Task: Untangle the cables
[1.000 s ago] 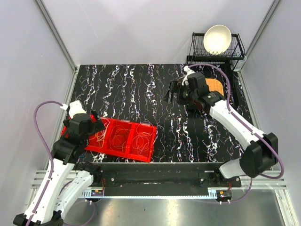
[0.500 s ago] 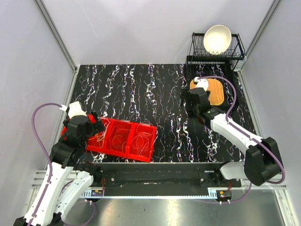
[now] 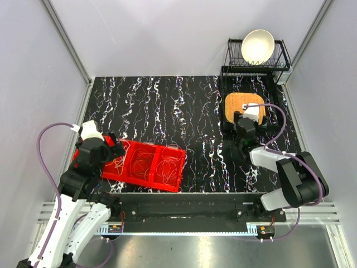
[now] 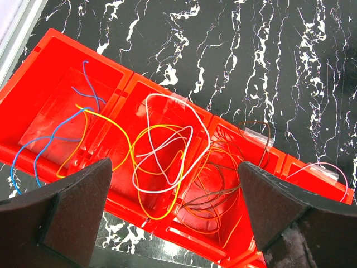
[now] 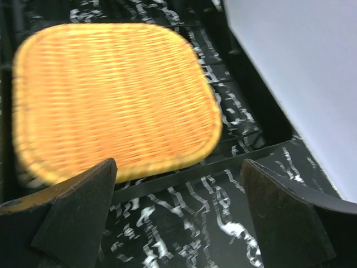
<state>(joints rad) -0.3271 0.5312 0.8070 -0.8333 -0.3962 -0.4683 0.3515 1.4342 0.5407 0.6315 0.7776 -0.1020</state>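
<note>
Red compartment tray (image 4: 67,61) is set at the near-left of the black marbled table (image 3: 167,106), long axis running left to right and dipping slightly toward the near edge at its right end. The cables (image 4: 167,162) are all held inside it, lying as loose flat loops and not aligned to any 1 direction. In the left wrist view a blue cable (image 4: 89,84) is seen in the end compartment; a yellow cable (image 4: 109,118) is carried from there over the divider into the next compartment, where it is crossed with a white loop (image 4: 207,131). Orange and brown loops (image 4: 254,121) are overlapped in the compartment beyond, and a pale pink loop (image 4: 329,165) is noted at the far end. Left gripper (image 4: 174,187) is held above the tray's left end, fingers spread fully apart, nothing gripped. Right gripper (image 5: 178,184) is well apart from the tray, at the near edge of a woven orange mat (image 5: 111,95); view blurred, fingers spread wide, nothing between them. Behind the mat a wire dish rack (image 3: 281,56) with 1 white bowl (image 3: 257,44) is recorded.
</note>
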